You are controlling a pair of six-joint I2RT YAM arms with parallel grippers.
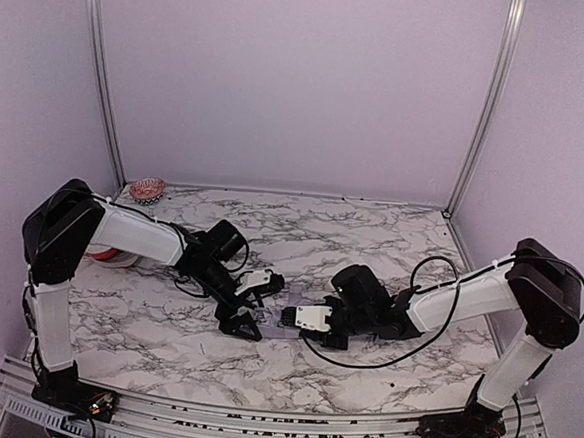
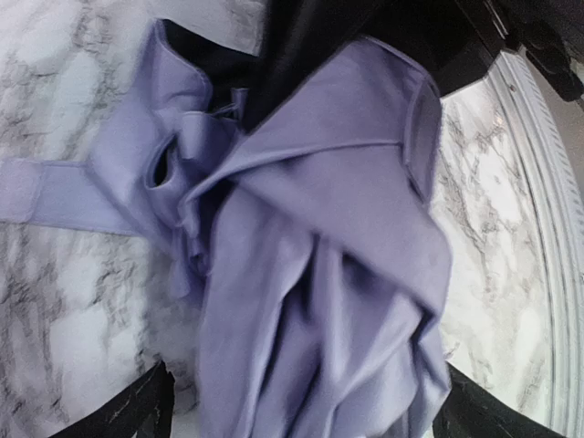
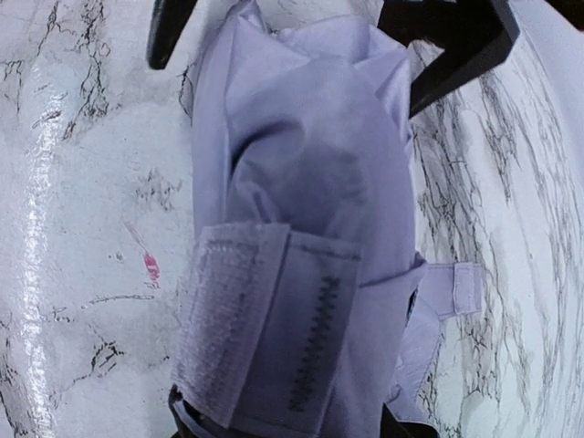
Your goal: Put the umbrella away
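Two grippers meet at mid-table, and the umbrella (image 1: 283, 317) lies collapsed on the marble table (image 1: 371, 235) directly between them, its lavender fabric bunched and its closure strap (image 3: 265, 319) uppermost. Left gripper (image 2: 310, 411): fingers spread wide either side of the loose canopy folds, pinching nothing. Right gripper (image 3: 287, 87): clenched on the opposite end of the bundle, one finger against each flank.
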